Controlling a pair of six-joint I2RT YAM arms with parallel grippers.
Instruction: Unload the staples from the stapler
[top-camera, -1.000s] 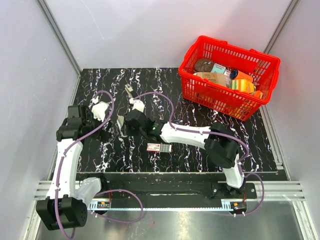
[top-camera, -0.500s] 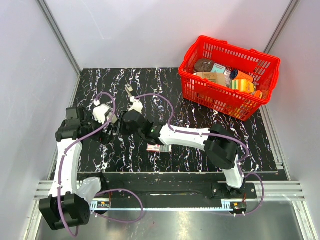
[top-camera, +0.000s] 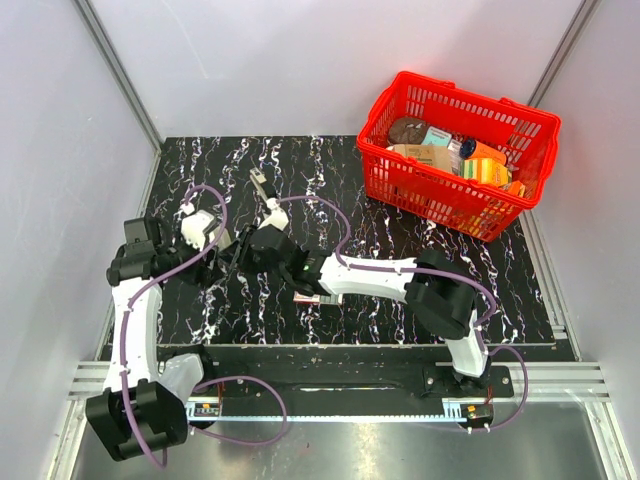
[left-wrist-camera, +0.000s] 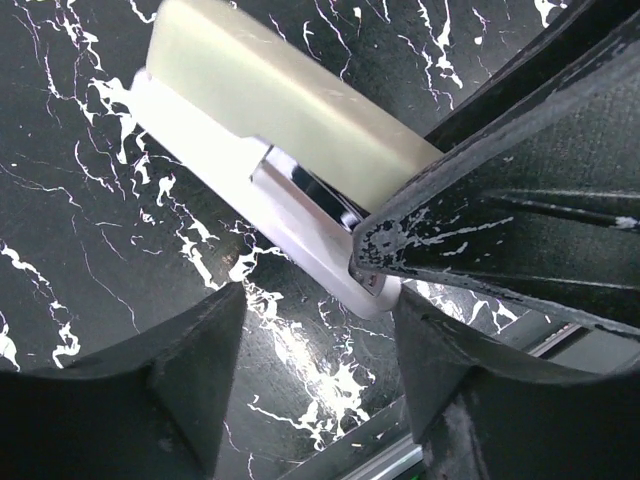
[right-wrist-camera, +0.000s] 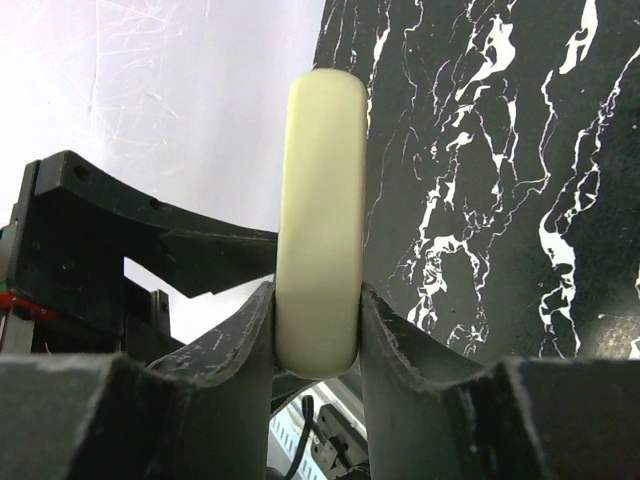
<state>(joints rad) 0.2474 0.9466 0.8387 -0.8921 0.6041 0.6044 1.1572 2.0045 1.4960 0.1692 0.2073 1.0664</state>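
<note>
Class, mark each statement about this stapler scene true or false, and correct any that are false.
1. The right fingers clamp the cream stapler from both sides. True.
2. The red basket is empty. False: it holds packaged goods.
3. The left fingers are shut tight on the stapler. False: they stand apart near its end.
4. The table is black with white veining. True.
</note>
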